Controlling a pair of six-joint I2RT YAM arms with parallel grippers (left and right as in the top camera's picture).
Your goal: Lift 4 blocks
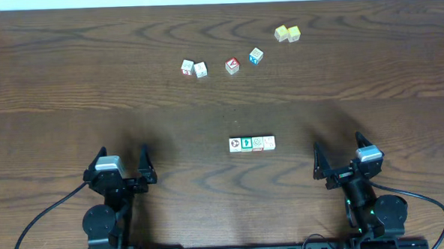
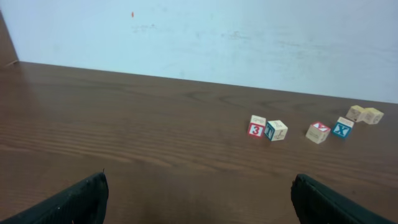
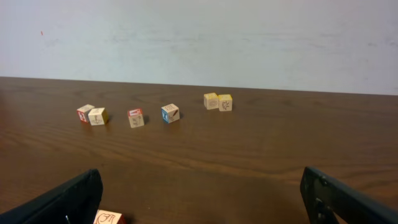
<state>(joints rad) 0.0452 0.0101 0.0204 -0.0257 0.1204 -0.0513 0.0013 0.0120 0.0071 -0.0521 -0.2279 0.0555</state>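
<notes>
The four blocks (image 1: 251, 143) sit touching in one straight row mid-tabletop (image 1: 70, 93), probably so they can be squeezed from the ends and raised as one. Three tops are pale, one bright green (second from left). Left end effector (image 1: 123, 155) and right end effector (image 1: 338, 143) gape wide, holding nothing
</notes>
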